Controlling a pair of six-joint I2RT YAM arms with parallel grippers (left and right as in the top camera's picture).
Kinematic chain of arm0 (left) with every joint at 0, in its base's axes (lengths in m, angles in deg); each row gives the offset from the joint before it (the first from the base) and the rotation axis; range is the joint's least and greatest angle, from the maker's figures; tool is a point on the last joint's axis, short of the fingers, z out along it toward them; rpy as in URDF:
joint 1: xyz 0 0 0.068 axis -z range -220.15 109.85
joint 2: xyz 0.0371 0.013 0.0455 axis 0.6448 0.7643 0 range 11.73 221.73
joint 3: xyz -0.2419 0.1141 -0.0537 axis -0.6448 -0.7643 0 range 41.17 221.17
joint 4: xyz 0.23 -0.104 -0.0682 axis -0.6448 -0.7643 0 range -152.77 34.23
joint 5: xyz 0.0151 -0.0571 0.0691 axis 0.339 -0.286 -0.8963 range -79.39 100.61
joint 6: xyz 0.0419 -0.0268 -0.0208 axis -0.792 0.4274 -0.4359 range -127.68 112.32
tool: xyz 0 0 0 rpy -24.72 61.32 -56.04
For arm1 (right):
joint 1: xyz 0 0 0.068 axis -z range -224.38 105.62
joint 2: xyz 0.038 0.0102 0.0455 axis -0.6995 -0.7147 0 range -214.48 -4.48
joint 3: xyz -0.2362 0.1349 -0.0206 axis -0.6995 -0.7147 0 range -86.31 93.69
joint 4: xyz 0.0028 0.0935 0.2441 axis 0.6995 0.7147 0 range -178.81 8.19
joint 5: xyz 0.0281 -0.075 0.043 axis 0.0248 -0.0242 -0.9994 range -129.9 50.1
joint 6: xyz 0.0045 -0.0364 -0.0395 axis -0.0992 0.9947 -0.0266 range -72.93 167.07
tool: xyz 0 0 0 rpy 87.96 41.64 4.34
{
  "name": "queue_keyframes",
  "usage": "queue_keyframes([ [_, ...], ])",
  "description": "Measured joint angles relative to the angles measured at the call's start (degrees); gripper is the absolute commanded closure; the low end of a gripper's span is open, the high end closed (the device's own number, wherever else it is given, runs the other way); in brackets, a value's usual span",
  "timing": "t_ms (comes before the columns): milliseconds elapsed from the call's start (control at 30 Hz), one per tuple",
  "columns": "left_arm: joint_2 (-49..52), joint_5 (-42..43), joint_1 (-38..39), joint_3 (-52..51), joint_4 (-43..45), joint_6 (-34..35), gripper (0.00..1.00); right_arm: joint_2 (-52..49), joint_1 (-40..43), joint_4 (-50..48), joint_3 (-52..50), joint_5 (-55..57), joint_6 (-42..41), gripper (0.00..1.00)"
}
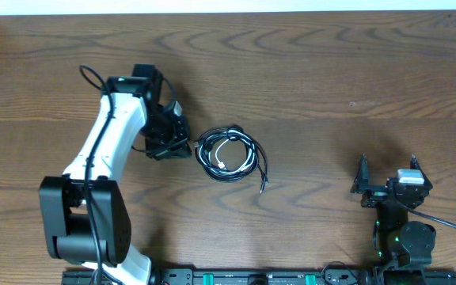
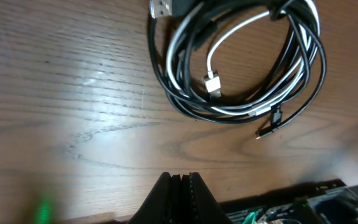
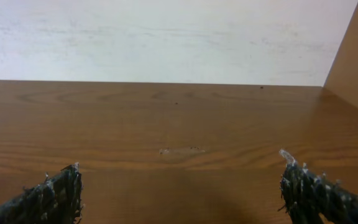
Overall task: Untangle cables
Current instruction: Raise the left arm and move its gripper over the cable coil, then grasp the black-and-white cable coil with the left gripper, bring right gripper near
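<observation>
Brown wood-grain surface [image 1: 331, 71] seen from above, with a pale wall along its far edge and a black rail [image 1: 252, 278] holding the two arm bases along the near edge. The cables [image 1: 228, 154] lie in one loose coil a little left of centre, well away from every edge. The coil is several black loops [image 2: 188, 112] with a long white cord [image 2: 209, 62] coiled round with them. The cord's small metal plug [image 2: 213, 84] rests inside the ring, and one black tail [image 1: 264, 178] trails out toward the near side. The left fingers [image 2: 169, 190] sit just beside the coil on its left, pressed fully together and holding nothing. The right fingers [image 3: 55, 196] are spread wide and empty, parked far to the right near their base. Likely trouble: shut fingers cannot pick a strand, so moving them into the coil would probably only shove the whole bundle along. A grab that takes several strands at once would likely lift everything and pull the loops tighter round the white cord. Its plug could catch on a black loop when drawn out. With the other arm so far off, nothing pins the coil, so it may simply slide. Open room is generous: bare wood spreads right of the coil up to the right fingers and toward the far wall. The left arm [image 1: 105, 150] covers the ground left of the coil, and the rail limits pulling toward the near side.
</observation>
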Motion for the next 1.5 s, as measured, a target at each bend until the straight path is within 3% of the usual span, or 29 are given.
queue_keyframes([
  [33,0.00,-0.87,1.11,0.00,0.11,0.98,0.92,0.00,0.00,0.00,0.00,0.00,0.00,0.01],
  [233,0.00,-9.40,7.65,0.00,1.40,8.26,0.59,0.00,0.00,0.00,0.00,0.00,0.00,0.01],
  [333,0.00,-14.03,10.71,0.00,1.73,12.17,0.52,0.00,0.00,0.02,0.00,-0.02,0.00,0.01],
  [700,0.90,-20.46,19.54,-0.02,5.35,21.73,0.51,0.00,0.00,0.00,0.00,0.00,0.00,0.01],
  [1067,2.82,-21.40,21.38,-6.32,9.18,23.34,0.51,0.00,0.00,0.00,0.00,0.00,0.00,0.01],
  [1300,2.82,-21.53,21.38,-14.73,20.96,23.41,0.51,0.00,0.00,0.20,0.00,-4.39,-0.96,0.01],
  [1333,2.69,-21.33,21.38,-15.19,21.99,23.45,0.53,0.00,0.00,0.17,0.00,-6.10,-1.31,0.01],
  [1433,2.32,-21.22,21.38,-16.74,25.92,23.61,0.77,0.00,0.00,-0.35,0.00,-11.37,-2.32,0.01],
  [1500,2.27,-20.74,21.46,-17.07,27.87,23.06,0.81,0.00,0.00,-0.63,0.00,-15.91,-2.80,0.01],
])
